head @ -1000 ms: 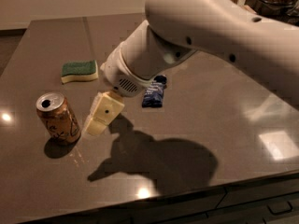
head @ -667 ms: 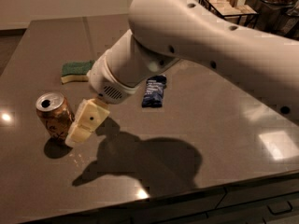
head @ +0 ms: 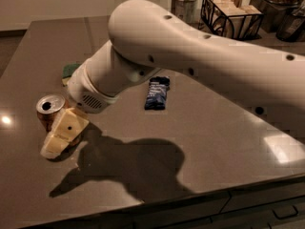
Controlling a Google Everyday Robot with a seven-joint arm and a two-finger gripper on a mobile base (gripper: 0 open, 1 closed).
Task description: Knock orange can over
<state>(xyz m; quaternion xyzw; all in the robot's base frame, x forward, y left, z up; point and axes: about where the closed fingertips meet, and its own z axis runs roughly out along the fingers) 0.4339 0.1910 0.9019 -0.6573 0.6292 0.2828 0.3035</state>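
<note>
Leftward on the dark table [head: 214,142], the orange can [head: 48,109] is standing on its base near the left edge. Its long axis is running close to vertical, and its silver top, with the dark pull-tab hole, is facing up. Whether the can is leaning slightly cannot be told, since its lower right side is being covered.

Covering that side is the gripper [head: 53,146], which is resting low over the table and appears to be touching the can. Its cream fingers [head: 66,128] are spread wide open, and they are pointing down and to the left.

Behind the gripper, the white arm [head: 190,56] is reaching across the table from the right, casting a broad shadow [head: 133,168] on the near surface. A green sponge [head: 70,70] is peeking out behind the wrist. A dark blue packet [head: 157,92] is lying flat near the table's middle, well apart from the can. At the far edge, a metal cup of white swabs [head: 183,1] is standing just beside a black wire basket [head: 231,13].
</note>
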